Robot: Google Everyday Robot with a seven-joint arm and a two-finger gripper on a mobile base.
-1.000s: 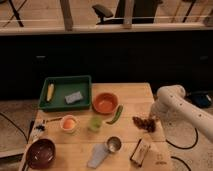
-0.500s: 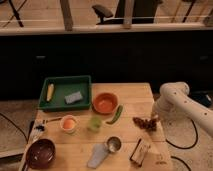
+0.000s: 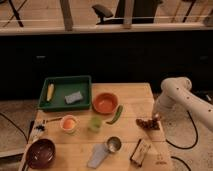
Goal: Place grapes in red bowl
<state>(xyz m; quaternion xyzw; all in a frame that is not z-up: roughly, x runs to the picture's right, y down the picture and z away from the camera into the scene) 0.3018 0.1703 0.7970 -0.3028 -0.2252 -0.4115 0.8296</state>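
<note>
The grapes [image 3: 146, 122], a small dark reddish-purple cluster, hang from my gripper above the wooden table [image 3: 135, 95] near its right edge. The red bowl [image 3: 105, 103] stands empty near the table's middle, left of the grapes, with a curved green chilli pepper [image 3: 115, 115] between them. My gripper [image 3: 155, 118] is at the end of the white arm [image 3: 175, 92], which reaches in from the right. The gripper is raised above the table, holding the grapes by their right end.
A green tray [image 3: 64, 82] at the back left holds a corn cob [image 3: 50, 91] and a sponge [image 3: 73, 97]. An orange cup [image 3: 68, 123], a green cup [image 3: 95, 124], a metal cup [image 3: 114, 144], a dark bowl [image 3: 41, 152] and a snack packet [image 3: 141, 150] stand towards the front.
The arm's upper part has shifted slightly right and up. The gripper has risen, lifting the grapes.
</note>
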